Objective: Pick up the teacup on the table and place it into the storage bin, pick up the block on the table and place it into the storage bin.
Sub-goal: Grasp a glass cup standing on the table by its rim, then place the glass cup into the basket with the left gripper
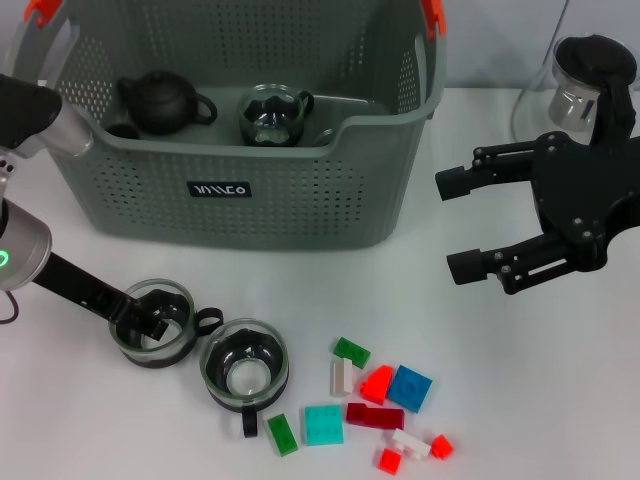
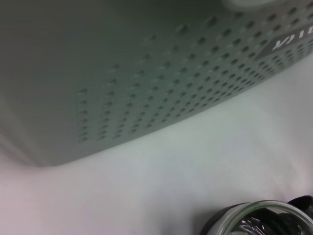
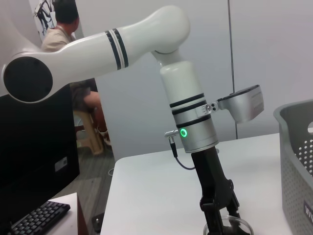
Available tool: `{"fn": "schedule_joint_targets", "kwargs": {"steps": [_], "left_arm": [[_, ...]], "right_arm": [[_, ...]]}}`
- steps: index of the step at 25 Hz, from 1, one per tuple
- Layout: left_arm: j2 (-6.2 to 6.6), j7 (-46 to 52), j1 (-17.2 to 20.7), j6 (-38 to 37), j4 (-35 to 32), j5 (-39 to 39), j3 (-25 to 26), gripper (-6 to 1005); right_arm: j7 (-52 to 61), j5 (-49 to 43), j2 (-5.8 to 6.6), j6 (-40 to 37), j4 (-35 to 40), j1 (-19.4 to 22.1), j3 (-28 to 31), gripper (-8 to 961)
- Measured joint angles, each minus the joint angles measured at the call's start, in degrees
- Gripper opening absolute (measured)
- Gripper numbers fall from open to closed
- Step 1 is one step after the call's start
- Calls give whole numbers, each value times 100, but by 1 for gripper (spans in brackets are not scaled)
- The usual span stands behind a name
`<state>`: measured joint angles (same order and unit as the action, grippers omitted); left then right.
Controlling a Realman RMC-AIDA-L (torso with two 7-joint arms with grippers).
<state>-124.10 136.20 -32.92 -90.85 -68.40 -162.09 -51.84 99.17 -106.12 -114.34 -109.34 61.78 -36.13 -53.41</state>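
Observation:
A glass teacup [image 1: 178,343] with a black base stands on the white table in front of the storage bin's left part. My left gripper [image 1: 150,318] is just starting to close on its rim, one finger inside the cup. The cup's rim [image 2: 259,211] shows in the left wrist view. A second glass teacup [image 1: 246,372] stands just right of the first. Several coloured blocks [image 1: 409,387] lie scattered at the front centre. The grey-green perforated storage bin [image 1: 250,215] holds a black teapot [image 1: 160,102] and a glass cup [image 1: 272,115]. My right gripper [image 1: 478,226] hangs open above the table, right of the bin.
A glass pitcher [image 1: 582,85] with a black handle stands at the back right, behind my right gripper. The bin's wall [image 2: 122,73] is close to the left wrist. The right wrist view shows the left arm [image 3: 193,122] reaching down beside the bin's end [image 3: 298,147].

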Motion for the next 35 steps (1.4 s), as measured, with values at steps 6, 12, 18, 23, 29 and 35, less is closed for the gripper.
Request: {"fn": "schedule_joint_targets", "kwargs": {"steps": [6,12,18,23,29,35], "left_arm": [[0,9,-26,96,64,-83,-56,774],[0,50,-39,219,158,-152,-240,627],[16,128,-48,268,175,-153,-300,376],[7,145,-31,286,144,-152,-412,99],[9,169,-22,282,107,-149,-501,51],[70,237,93,67,-458,-147,-427,52]], "right_arm": [[-3,-5,-1,0,0,1,28,917],[-3,-5,-1,-7,3,-2,143,917],[-3,8,-10,-25,39,-7,186,917],[-3,2,-18,-34,40,-12,230,917],[-3,13,-18,-35,40,-7,230,916],[-29,-4,-18,-22,16,1,229,916]]}}
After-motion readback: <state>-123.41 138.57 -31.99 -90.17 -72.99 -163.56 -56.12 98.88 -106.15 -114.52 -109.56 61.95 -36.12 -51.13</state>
